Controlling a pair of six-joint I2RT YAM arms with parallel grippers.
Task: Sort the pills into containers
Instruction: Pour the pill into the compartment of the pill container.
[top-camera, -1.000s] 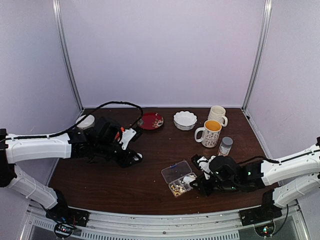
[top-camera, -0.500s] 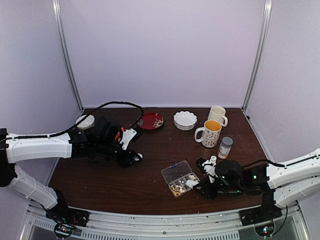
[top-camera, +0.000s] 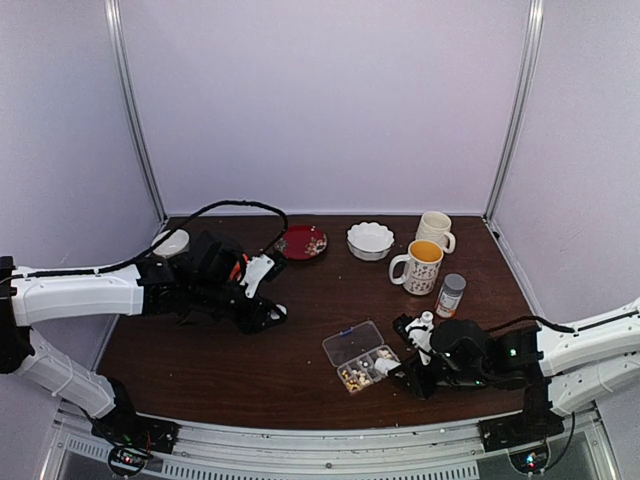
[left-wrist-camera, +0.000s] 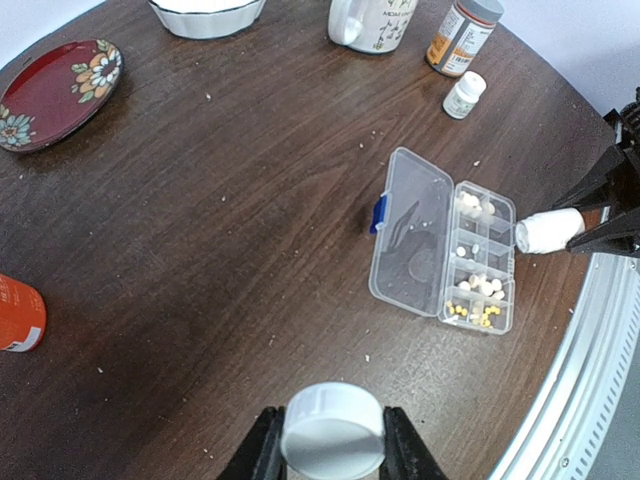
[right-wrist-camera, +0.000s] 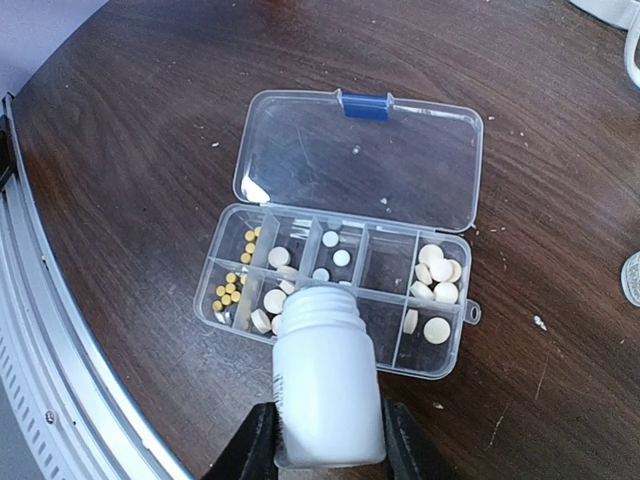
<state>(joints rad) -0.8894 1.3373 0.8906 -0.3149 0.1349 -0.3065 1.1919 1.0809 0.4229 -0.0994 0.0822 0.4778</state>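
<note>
Pouring step, I'd say: right claw (right-wrist-camera: 328, 445) is clamped on the open white bottle (right-wrist-camera: 325, 370), its mouth over the near row of the organiser box (right-wrist-camera: 360, 160) on the table (top-camera: 300, 320). Pills (right-wrist-camera: 437, 272) already sit in several compartments. Left claw (left-wrist-camera: 333, 455) pinches the cap (left-wrist-camera: 333, 430). Next needs a gentle tip over one compartment. Versus a second ago, the right arm's slightly further right and the left is unchanged.

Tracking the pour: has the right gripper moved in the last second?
Yes. The right gripper has backed slightly toward the near edge of the table, away from the mug, still holding the white bottle.
</note>
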